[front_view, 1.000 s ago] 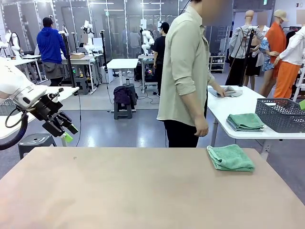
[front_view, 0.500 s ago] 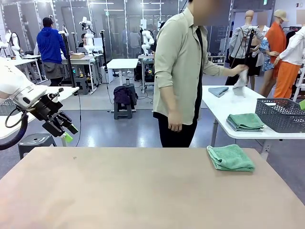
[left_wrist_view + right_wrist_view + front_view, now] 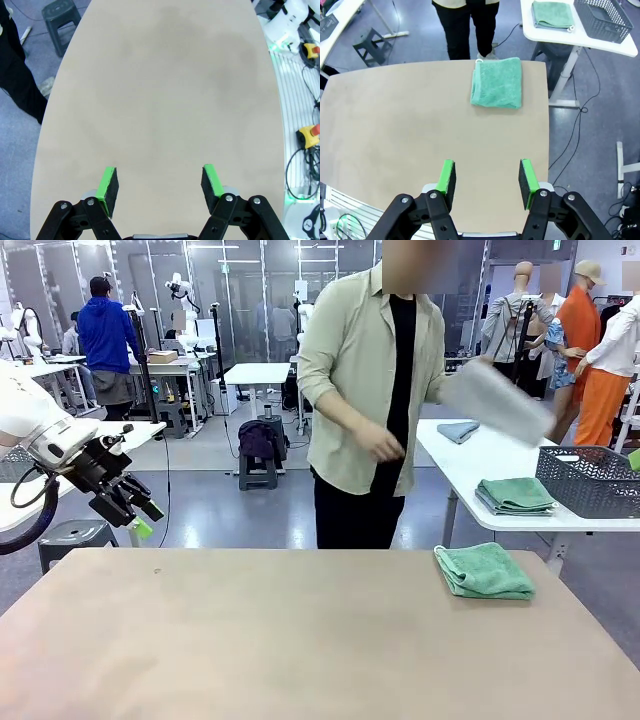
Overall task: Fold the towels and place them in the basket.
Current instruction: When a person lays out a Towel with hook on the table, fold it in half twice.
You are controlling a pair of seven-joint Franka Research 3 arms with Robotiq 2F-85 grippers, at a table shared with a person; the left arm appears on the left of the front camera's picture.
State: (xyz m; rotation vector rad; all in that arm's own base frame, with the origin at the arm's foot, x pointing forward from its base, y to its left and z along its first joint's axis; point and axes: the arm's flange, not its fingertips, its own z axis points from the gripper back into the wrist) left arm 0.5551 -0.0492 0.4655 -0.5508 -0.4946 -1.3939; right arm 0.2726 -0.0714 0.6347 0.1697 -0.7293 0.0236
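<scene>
Across the front view, a mint green towel [image 3: 484,571] lies folded into a thick terry square at the far right of the table [image 3: 250,640]. Behind it a person [image 3: 370,390] holds up a pale, blurred cloth [image 3: 497,400]. On the white side table [image 3: 460,465] a second green towel [image 3: 515,495] sits folded just beside the dark mesh basket [image 3: 590,480]. The left gripper [image 3: 148,520] hangs off the table's left edge. From the left wrist, its fingers [image 3: 109,187] stand apart over bare tabletop. From the right wrist, the right gripper [image 3: 486,180] is spread and empty, well apart from the green towel.
</scene>
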